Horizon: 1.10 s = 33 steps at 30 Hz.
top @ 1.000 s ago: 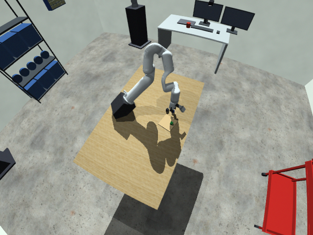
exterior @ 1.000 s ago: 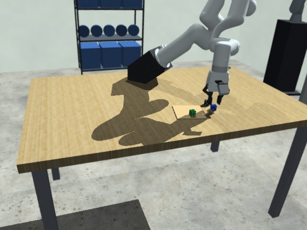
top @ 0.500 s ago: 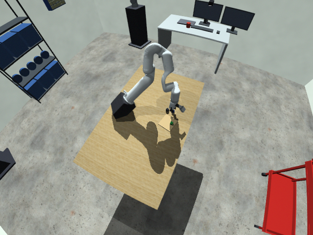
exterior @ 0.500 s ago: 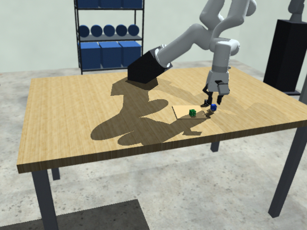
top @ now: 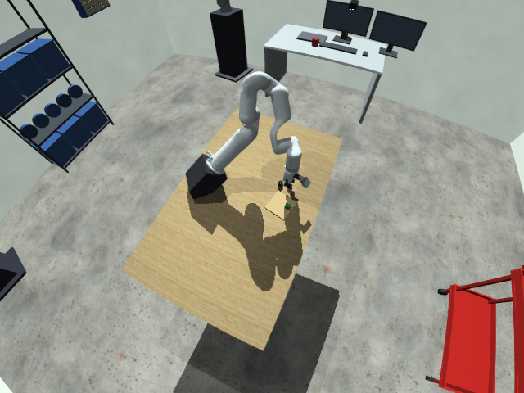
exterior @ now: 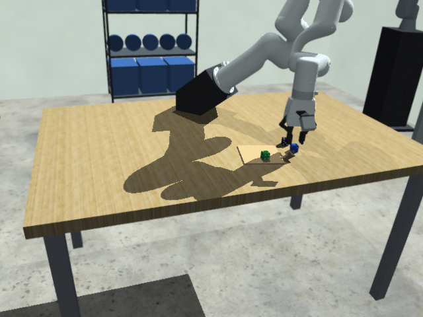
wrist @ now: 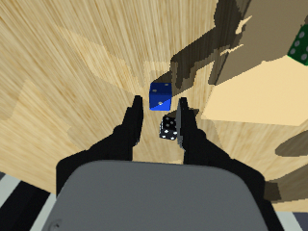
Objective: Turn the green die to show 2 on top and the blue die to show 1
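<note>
The blue die (exterior: 294,147) (wrist: 160,95) lies on the table, off the mat. In the wrist view its darker upper face shows two pips, its lower bright face one. My gripper (exterior: 295,140) (wrist: 160,106) is part open and empty, its fingertips above and either side of the blue die. The black die (top: 280,183) (exterior: 284,140) (wrist: 168,128) stands close by, partly behind the right finger in the wrist view. The green die (top: 287,205) (exterior: 265,155) (wrist: 300,47) sits on the tan mat (top: 275,205) (exterior: 245,150) (wrist: 250,96); its top number is unclear.
The wooden table (top: 203,270) (exterior: 85,170) carries the arm's black base (top: 205,176) (exterior: 197,94) at its far side. The arm's shadow falls over part of the mat and around the blue die. The table's long edge is beyond the mat.
</note>
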{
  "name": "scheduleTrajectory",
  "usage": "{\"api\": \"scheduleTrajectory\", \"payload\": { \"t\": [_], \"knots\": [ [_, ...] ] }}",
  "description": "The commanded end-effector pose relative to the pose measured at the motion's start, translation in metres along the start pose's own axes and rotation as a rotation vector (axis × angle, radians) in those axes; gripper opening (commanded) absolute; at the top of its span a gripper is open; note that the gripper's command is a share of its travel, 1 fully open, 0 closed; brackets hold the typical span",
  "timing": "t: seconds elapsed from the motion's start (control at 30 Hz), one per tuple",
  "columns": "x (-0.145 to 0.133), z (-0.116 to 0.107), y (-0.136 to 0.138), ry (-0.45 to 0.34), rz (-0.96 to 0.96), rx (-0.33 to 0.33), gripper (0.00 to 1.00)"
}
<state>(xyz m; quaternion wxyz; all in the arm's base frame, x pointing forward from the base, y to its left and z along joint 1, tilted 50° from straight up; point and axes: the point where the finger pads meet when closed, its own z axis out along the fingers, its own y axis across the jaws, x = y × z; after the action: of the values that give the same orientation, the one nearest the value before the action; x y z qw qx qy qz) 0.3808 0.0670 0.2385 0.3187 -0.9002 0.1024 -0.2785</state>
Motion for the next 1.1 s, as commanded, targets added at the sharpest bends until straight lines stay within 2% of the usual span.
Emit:
{"api": "scheduleTrajectory", "payload": {
  "t": [0.0, 0.4, 1.07],
  "knots": [
    [0.001, -0.001, 0.000, 0.002, -0.001, 0.000, 0.42],
    [0.001, 0.001, 0.000, 0.002, -0.001, 0.000, 0.42],
    [0.001, 0.027, 0.000, 0.002, -0.001, 0.000, 0.42]
  ]
}}
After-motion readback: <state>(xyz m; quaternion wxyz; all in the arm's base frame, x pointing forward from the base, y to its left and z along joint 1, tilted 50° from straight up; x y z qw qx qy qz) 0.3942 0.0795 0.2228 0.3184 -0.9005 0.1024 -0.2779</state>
